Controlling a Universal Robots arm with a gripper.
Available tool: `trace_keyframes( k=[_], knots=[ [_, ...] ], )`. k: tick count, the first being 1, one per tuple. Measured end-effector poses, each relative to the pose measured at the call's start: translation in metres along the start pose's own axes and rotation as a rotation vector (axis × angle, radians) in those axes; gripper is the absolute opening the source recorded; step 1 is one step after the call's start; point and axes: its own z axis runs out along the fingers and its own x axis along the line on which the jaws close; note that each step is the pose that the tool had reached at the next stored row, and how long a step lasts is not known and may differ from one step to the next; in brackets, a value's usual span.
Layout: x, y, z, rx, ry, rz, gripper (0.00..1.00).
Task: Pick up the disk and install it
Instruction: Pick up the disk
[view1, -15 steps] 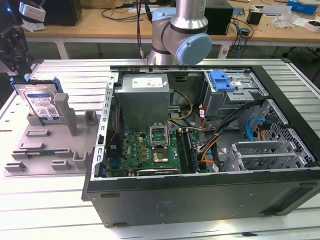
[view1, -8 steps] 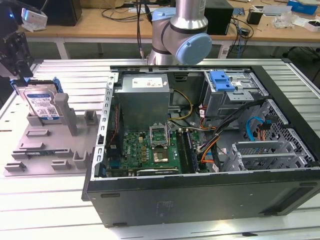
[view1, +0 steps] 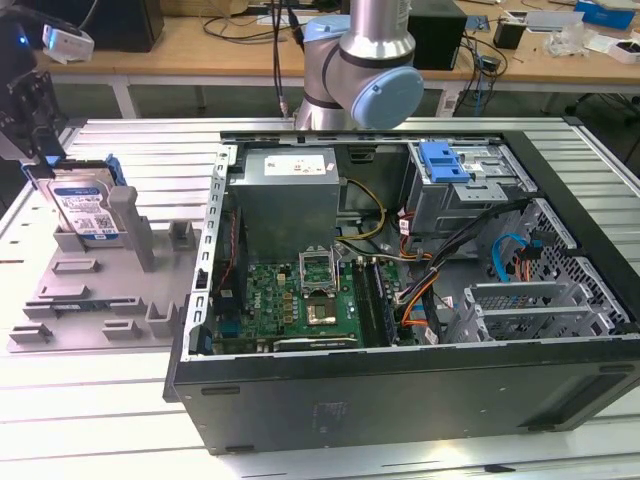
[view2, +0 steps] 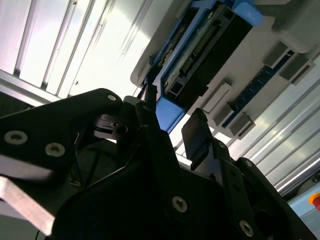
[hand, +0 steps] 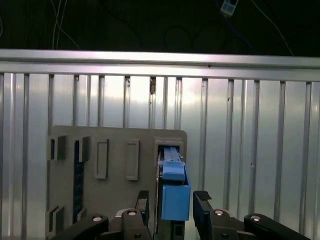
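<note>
The disk (view1: 85, 205) stands on edge in a slot of the grey holder plate (view1: 90, 295) at the exterior view's left, its white-and-blue label facing out and a blue bracket around it. My gripper (view1: 38, 160) hangs just above its top edge. In the first wrist view my gripper (hand: 172, 206) is open, with one dark finger (hand: 143, 202) on each side of the disk's blue bracket end (hand: 175, 200) and small gaps showing. The second wrist view has the same straddle: my gripper (view2: 172, 125) around the blue bracket (view2: 167, 112), the disk's connector edge (view2: 205, 47) beyond it.
An open computer case (view1: 400, 300) lies at the middle and right of the slatted metal table (view1: 150, 150), with the motherboard, cables and a metal drive cage topped by a blue tray (view1: 445, 160). The arm's base (view1: 360, 60) stands behind the case. A cluttered bench runs along the back.
</note>
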Motion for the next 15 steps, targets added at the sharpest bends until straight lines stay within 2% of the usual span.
trace_keyframes(
  k=[8,15],
  knots=[
    [-0.0002,0.0001,0.0047,-0.0001,-0.004,0.0,0.48],
    [-0.0005,0.0001,0.0123,0.0,-0.0089,0.0,0.48]
  ],
)
